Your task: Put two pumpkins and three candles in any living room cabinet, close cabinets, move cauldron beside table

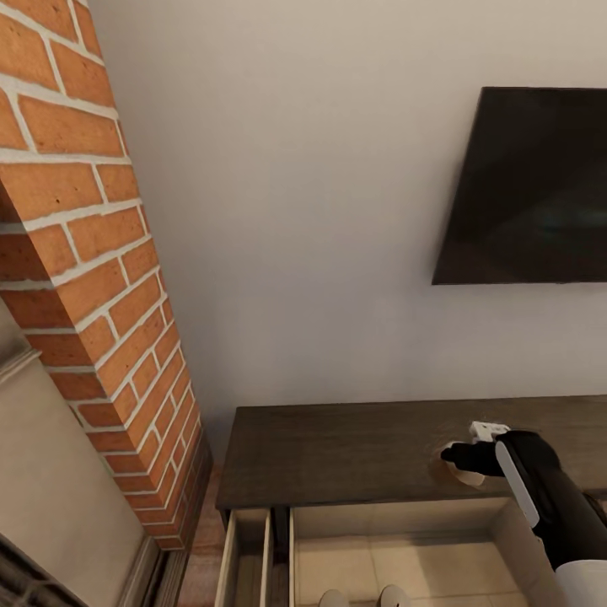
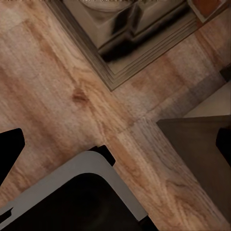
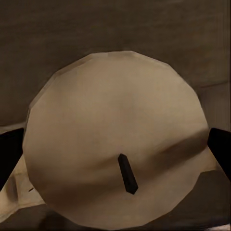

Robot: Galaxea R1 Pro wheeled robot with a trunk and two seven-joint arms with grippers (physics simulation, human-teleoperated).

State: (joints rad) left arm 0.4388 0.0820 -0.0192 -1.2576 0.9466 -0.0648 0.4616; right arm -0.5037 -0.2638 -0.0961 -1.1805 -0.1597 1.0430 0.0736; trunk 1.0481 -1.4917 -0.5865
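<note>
Right now the right tool (image 1: 462, 459) hangs just over the cabinet (image 1: 354, 447) top at the robot's right, its black wrist and forearm reaching in from the lower right corner of the head view. Its dark fingertips (image 3: 219, 149) stand at either side of a candle (image 3: 115, 144) and look pressed against its rim, so the tool appears clamped on that candle, though the exact contact is hard to confirm. Seen along the fingers, the candle is a broad cream disc with a short black wick (image 3: 127, 173) leaning off its middle, and the dark wood of the cabinet top lies behind it. From the head, only a pale sliver of the candle (image 1: 469, 476) peeps out beneath the tool, at or just above the wood, near the front edge. Below that edge a wide drawer (image 1: 405, 548) stands pulled out, showing pale beige insides, with a narrower open compartment (image 1: 244, 556) beside it. A brick column (image 1: 101, 253) rises at the left and a dark television (image 1: 531, 185) hangs on the white wall. The left tool's black fingertips (image 2: 9, 149) show well apart over wooden floor (image 2: 57, 86), holding nothing.
</note>
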